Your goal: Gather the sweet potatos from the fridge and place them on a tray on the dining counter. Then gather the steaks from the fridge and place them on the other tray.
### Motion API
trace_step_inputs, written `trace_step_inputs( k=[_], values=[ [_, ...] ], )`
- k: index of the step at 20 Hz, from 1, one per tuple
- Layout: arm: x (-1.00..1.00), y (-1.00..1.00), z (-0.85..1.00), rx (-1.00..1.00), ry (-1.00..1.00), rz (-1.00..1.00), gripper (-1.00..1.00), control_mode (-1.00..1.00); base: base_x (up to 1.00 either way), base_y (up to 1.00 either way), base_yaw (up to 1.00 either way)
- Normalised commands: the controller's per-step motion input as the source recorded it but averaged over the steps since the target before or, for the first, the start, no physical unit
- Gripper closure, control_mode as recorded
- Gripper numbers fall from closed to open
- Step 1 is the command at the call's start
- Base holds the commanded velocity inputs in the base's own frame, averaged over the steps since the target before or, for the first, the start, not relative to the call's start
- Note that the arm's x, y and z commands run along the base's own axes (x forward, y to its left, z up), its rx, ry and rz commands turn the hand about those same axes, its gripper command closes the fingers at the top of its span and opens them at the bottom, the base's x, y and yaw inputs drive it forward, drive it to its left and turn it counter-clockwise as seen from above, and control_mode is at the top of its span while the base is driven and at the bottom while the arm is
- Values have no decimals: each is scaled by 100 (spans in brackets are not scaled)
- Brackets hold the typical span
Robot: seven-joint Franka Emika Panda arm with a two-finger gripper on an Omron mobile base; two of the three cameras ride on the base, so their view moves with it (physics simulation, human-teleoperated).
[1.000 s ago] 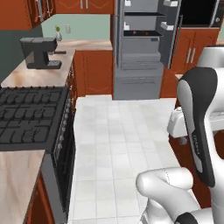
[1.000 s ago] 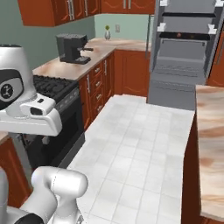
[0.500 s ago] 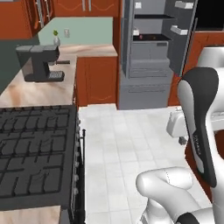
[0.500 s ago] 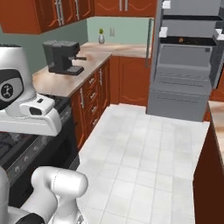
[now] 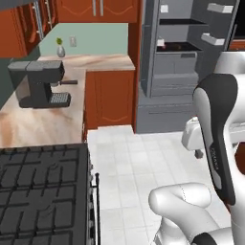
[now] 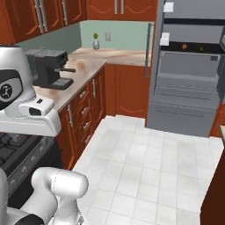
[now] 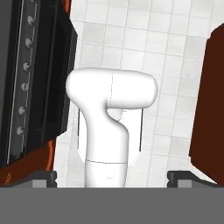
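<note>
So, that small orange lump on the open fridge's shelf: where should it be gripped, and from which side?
Probably from the front: the sweet potato lies in a low shelf slot inside the open fridge, with little room above it. Reach in level and close the fingers across its narrower width; it is too small here to tell which way it lies.

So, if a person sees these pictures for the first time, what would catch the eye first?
Probably the fridge, standing open straight ahead across the white tile floor. Next, the black coffee machine on the counter to the left, and the dark stove nearest the camera.
</note>
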Motion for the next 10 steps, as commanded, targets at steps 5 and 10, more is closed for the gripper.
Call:
trace_step_inputs(
  k=[5,10],
  values=[
    [0,0,0,0,0,0,-100,100,87,-38,-17],
    [0,0,0,0,0,0,-100,100,71,-30,-38]
  ],
)
